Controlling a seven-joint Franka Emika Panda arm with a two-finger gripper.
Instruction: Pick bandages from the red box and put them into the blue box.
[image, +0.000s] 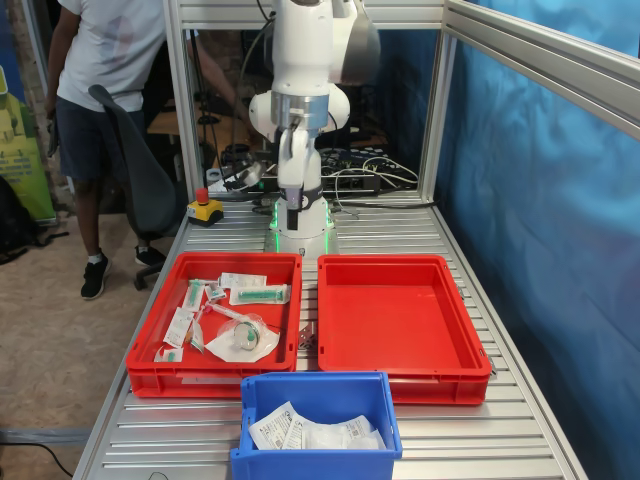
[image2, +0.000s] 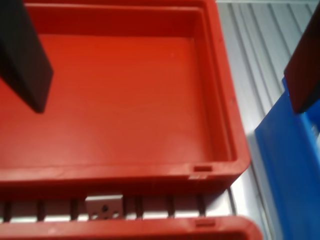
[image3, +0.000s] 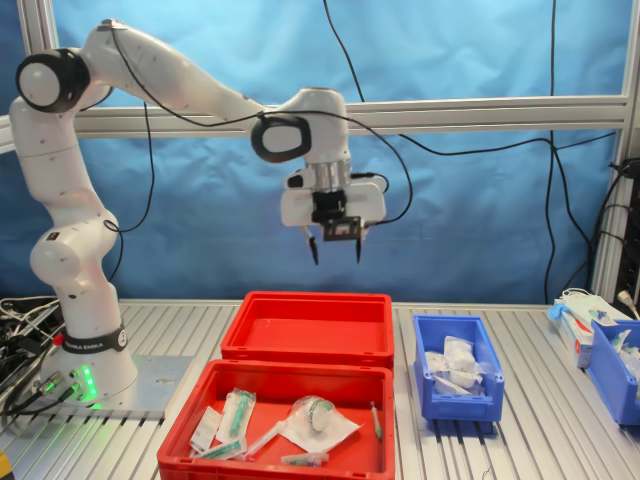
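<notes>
Hovering open claw (image3: 335, 250) above bare red box (image3: 306, 326); bandages (image3: 452, 362) in blue box (image3: 455, 400).

Robotics lab: aluminium-frame bench (image: 480, 440), blue curtain (image3: 480, 200).

Glossy plastic red box (image2: 125, 115) — ribbed, matt metal table (image: 500, 440).

Count on the table: two red trays, one bare red box (image: 400, 315) and one twin red tray (image: 215, 320) holding printed packets and tubing, number not clear; one blue box (image: 318, 425) at the near edge in the first exterior view, holding white packets (image: 315, 433), count not clear; one robot arm; one gripper (image3: 333, 246)
</notes>
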